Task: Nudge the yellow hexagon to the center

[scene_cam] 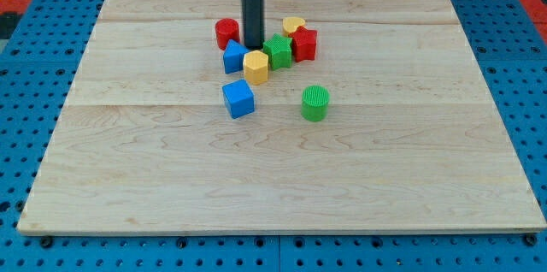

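The pale wooden worktop [282, 178] carries eight blocks grouped toward the view's top. A red cylinder [226, 32], a yellow heart [293, 25] and a red block [304, 44] lie farthest up; a blue block [232, 56], yellow hexagon [255, 66] and green block [277, 51] touch below them. A blue cube [238, 98] and green cylinder [314, 103] sit apart, nearer the centre.

Robotics lab bench. A wooden board [282, 178] lies on a blue perforated mounting plate [26, 67]. Small coloured blocks [255, 66] sit on the board, around a dark rod [252, 7].
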Controlling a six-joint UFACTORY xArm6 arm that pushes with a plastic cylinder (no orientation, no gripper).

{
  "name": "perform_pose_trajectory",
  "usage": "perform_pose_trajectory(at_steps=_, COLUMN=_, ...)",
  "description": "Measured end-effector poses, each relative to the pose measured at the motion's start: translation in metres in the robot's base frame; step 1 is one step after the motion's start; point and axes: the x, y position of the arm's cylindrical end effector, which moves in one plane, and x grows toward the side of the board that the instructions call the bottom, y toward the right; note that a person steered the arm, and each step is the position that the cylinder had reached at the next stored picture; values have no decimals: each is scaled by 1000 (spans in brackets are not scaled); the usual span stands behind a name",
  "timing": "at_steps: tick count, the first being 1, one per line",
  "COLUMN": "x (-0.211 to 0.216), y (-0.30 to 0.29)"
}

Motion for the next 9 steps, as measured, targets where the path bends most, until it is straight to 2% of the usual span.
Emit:
perform_pose_trajectory(at_steps=1, x=52, y=-16)
perform_pose_trajectory(at_steps=3, x=0, y=-7)
perform_pose_trajectory(at_steps=4, x=16, y=-49)
perform_pose_trajectory(at_steps=5, x=37, y=-56)
perform_pose_trajectory(at_steps=7, x=38, y=26)
perform_pose_trajectory(at_steps=8, x=46, y=29)
perform_pose_trajectory(at_steps=9, x=73, y=29)
